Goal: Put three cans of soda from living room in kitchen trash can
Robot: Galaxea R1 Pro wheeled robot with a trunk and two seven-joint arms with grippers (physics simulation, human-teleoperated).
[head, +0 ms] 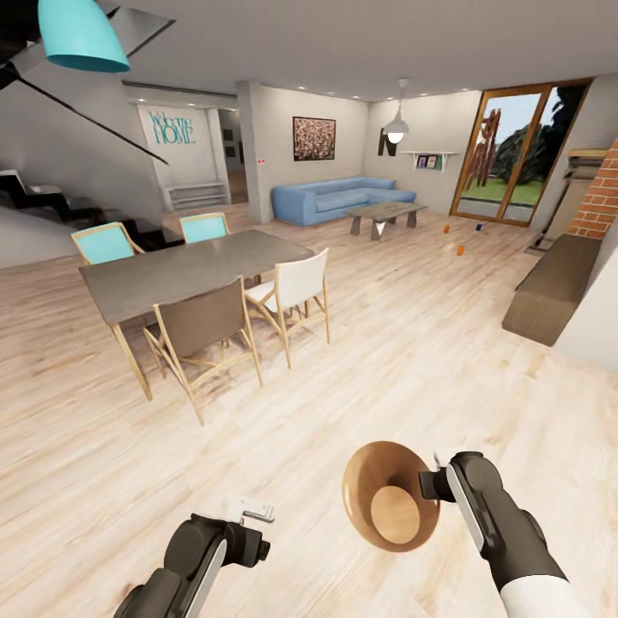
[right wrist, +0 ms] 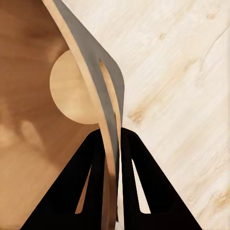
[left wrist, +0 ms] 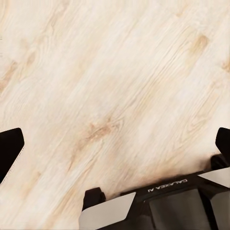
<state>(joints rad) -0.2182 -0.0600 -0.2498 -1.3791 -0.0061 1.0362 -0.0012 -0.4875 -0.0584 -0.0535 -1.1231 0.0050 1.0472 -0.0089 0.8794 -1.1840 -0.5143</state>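
Observation:
My right gripper point(head: 435, 482) is shut on the rim of the copper-brown tash can point(head: 388, 502), which hangs tilted above the wood floor with its mouth toward me. In the right wrist view both black fingers point(right wrist: 96, 158) pinch the bin wall point(right wrist: 28, 105), one inside and one outside. The left gripper point(head: 256, 513) is open and empty over bare planks; its fingertips point(left wrist: 9, 146) sit far apart. Far off on the living room floor stand three cans of soda: an orange one point(head: 446, 228), a dark blue one point(head: 478, 227) and a nearer orange one point(head: 461, 251).
A grey dining table point(head: 184, 268) with several chairs stands at the left. A blue corner sofa point(head: 339, 198) and a low coffee table point(head: 384, 213) lie beyond. A brick chimney point(head: 598, 204) and a bench point(head: 549, 290) line the right. Glass doors point(head: 508, 156) are behind the cans.

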